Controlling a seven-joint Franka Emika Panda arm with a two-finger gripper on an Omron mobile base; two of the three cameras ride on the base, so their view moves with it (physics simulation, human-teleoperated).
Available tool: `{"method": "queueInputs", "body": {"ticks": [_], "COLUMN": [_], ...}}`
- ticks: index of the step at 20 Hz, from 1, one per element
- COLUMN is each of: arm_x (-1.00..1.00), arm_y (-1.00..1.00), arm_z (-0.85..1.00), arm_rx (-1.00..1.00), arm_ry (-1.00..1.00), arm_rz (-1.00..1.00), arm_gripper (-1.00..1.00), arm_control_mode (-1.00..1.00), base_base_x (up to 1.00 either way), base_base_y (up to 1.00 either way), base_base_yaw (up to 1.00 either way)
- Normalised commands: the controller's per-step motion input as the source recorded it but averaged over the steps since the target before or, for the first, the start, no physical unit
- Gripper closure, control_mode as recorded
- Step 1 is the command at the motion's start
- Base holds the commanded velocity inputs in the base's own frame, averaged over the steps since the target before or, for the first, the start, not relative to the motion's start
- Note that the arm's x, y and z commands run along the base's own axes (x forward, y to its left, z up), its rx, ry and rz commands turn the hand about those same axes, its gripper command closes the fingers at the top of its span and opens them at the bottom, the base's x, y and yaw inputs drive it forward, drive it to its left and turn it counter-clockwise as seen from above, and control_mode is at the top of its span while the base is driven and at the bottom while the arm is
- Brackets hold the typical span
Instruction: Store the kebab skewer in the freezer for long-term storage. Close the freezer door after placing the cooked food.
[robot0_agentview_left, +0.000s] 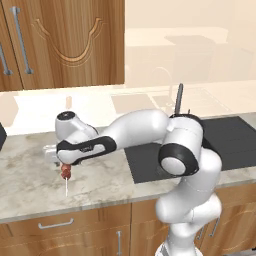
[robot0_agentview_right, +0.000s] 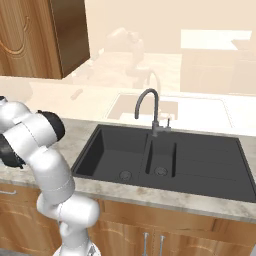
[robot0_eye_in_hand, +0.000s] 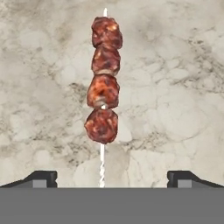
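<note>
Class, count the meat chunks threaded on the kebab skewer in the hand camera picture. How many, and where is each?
4, on the kebab skewer: one at the top, two in the middle, one lowest, nearest the gripper.

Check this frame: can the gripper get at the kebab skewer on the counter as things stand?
Probably yes. The gripper hangs right over the kebab skewer on the marble counter, fingers spread wide to either side of its stick. Nothing lies between them; in the left base view the hand sits just above the meat.
</note>
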Motion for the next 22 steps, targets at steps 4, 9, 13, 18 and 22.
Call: {"method": "queueInputs", "body": {"ticks": [4, 9, 13, 18, 22], "arm_x": [0.29, 0.34, 0.27, 0.13, 0.02], "arm_y": [0.22, 0.18, 0.04, 0.00, 0.00], "arm_z": [-0.27, -0.15, -0.13, -0.24, -0.38], "arm_rx": [-0.03, -0.07, -0.07, -0.04, -0.01], "arm_ry": [0.01, 0.03, 0.01, 0.02, 0.02], "arm_rz": [0.00, 0.00, -0.01, 0.00, 0.00], "arm_gripper": [-1.00, -1.00, -1.00, -1.00, -1.00], "arm_control_mode": [-1.00, -1.00, -1.00, -1.00, -1.00], "base_base_x": [0.00, 0.00, 0.00, 0.00, 0.00], "base_base_y": [0.00, 0.00, 0.00, 0.00, 0.00], "base_base_yaw": [0.00, 0.00, 0.00, 0.00, 0.00]}}
